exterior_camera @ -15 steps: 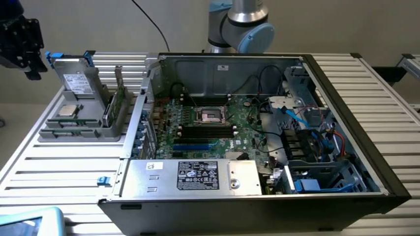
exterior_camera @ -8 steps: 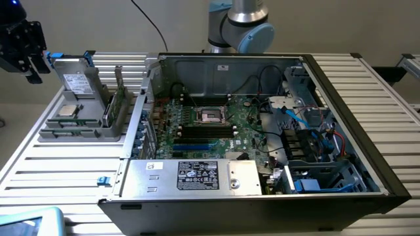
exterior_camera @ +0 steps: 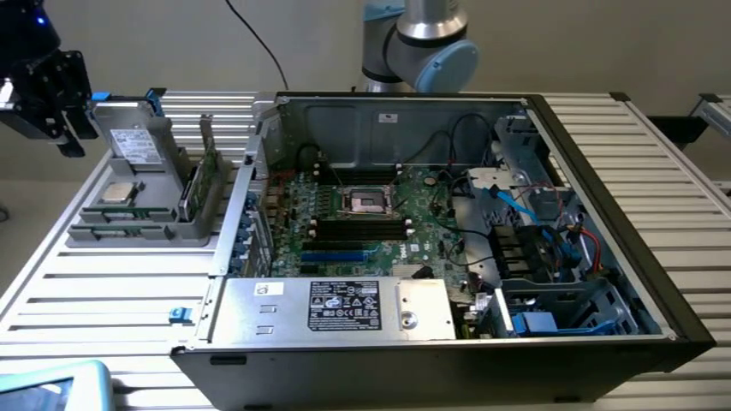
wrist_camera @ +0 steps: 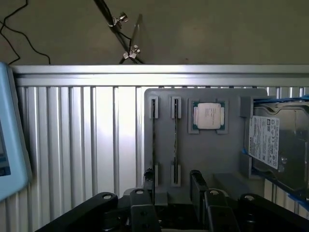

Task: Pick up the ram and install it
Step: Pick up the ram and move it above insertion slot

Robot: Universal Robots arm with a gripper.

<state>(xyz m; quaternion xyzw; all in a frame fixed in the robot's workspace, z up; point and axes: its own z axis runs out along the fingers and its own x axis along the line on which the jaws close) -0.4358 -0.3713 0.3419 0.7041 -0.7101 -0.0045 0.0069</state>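
Gripper (exterior_camera: 71,128) (wrist_camera: 171,176) released: the two black fingers (wrist_camera: 147,182) stand apart with nothing between them. It hangs above the exterior view's left edge of the table, just beside the gray parts holder (exterior_camera: 137,235) (wrist_camera: 207,159), touching nothing.

The ram (exterior_camera: 197,193) (wrist_camera: 175,140) stands on edge in a narrow slot of that holder, on the side nearest the exterior camera, not yet lifted. In the wrist view it is a thin line, edge-on. A second thin stick (wrist_camera: 153,140) sits in the neighbouring slot, parallel to it.

Surface: slatted aluminium table (exterior_camera: 103,282) (wrist_camera: 72,145). Past the table edge is a plain beige floor or wall. A black cable (exterior_camera: 257,43) trails there.

Also in the holder:
- A square silver processor (exterior_camera: 115,192) (wrist_camera: 209,116) lies flat in its recess.
- A hard drive (exterior_camera: 137,145) (wrist_camera: 270,140) with a white label stands in the end bay.

An open PC case (exterior_camera: 639,214) fills the middle and the exterior view's right of the table, just beside the holder. Inside it:
- The green motherboard (exterior_camera: 423,244) has the CPU socket (exterior_camera: 368,201) at its centre.
- Dark memory slots (exterior_camera: 359,227) run just below the socket.
- A metal power supply box (exterior_camera: 342,308) sits at the near wall.
- Drive cages and blue and black wiring (exterior_camera: 537,248) are on the exterior view's right.

The arm's base joint (exterior_camera: 417,38) rises behind the case. A light-blue object (exterior_camera: 51,385) (wrist_camera: 9,135) sits at the table's near corner. A small blue clip (exterior_camera: 177,315) is on the table beside the case.
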